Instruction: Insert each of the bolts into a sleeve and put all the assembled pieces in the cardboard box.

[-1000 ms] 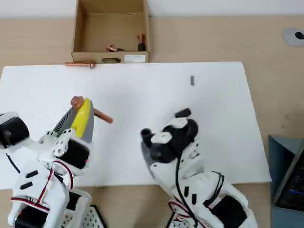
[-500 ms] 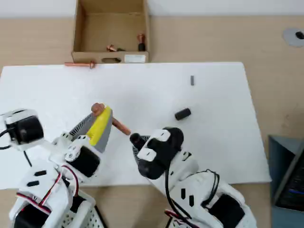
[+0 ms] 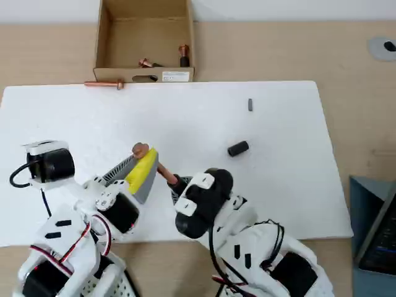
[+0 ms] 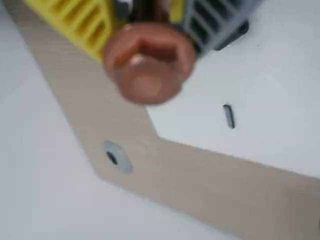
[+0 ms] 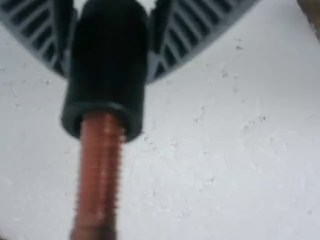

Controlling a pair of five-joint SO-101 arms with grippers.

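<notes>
Left gripper clenched on the copper bolt, right gripper clamped round the black sleeve. The threaded end's inside it, over the white mat (cardboard box well apart, far side).

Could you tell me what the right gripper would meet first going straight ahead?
The copper bolt, whose tip sits in the black sleeve it holds; beyond that, probably the left gripper.
</notes>
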